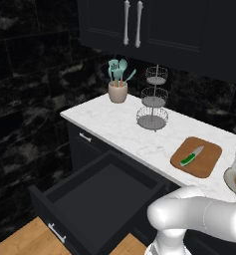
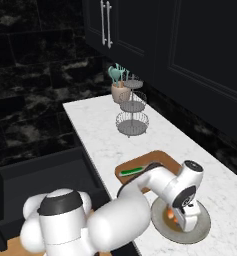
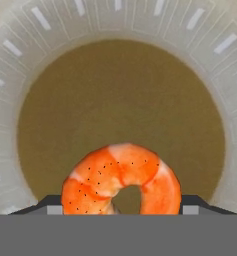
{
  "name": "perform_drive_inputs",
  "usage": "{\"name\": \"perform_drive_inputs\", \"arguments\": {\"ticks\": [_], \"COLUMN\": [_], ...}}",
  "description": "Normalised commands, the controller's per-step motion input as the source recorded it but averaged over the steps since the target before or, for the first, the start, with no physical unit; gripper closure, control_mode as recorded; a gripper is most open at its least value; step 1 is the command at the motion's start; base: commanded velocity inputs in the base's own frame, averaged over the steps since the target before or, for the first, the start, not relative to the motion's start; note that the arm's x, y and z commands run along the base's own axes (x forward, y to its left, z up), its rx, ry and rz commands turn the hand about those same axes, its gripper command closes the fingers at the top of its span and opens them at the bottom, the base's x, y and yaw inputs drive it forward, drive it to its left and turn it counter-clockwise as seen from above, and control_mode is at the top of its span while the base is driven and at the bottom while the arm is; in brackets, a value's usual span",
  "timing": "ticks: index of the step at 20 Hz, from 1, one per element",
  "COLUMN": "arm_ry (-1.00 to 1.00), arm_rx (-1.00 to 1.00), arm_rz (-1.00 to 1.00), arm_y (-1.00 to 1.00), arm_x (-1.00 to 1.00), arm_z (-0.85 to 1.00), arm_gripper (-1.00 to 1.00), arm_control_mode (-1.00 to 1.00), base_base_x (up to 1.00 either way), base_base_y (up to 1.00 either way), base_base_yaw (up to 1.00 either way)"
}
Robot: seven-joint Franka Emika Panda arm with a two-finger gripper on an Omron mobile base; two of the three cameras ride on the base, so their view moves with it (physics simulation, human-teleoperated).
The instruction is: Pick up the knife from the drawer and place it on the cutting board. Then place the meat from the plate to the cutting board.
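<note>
Unlabelled meat (image 3: 121, 178) between gripper (image 3: 121, 207) fingertips

The knife (image 1: 191, 157) lies on the cutting board (image 1: 207, 160), which rests on the counter (image 1: 114, 121) near its front edge. Just beside the board sits the plate (image 2: 202, 231) with the meat (image 3: 121, 180) on it — the jaws flank the meat. Farther along the counter stand the tiered stand (image 1: 153, 101) and the utensil pot (image 1: 117, 91); the drawer (image 1: 97, 196) stands pulled out below

glossy white arm (image 2: 140, 195), dark joints
</note>
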Motion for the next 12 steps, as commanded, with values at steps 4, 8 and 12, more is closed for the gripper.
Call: {"name": "perform_drive_inputs", "arguments": {"ticks": [4, 8, 12], "arm_ry": [0.00, 0.00, 0.00], "arm_rx": [0.00, 0.00, 0.00], "arm_rz": [0.00, 0.00, 0.00], "arm_y": [0.03, 0.09, 0.20], "arm_x": [0.02, 0.15, 0.17], "arm_z": [0.28, 0.34, 0.13], "arm_gripper": [1.00, 1.00, 1.00], "arm_control_mode": [-1.00, -1.00, -1.00], "base_base_x": [0.00, 0.00, 0.00], "base_base_y": [0.00, 0.00, 0.00], "base_base_yaw": [0.00, 0.00, 0.00]}}
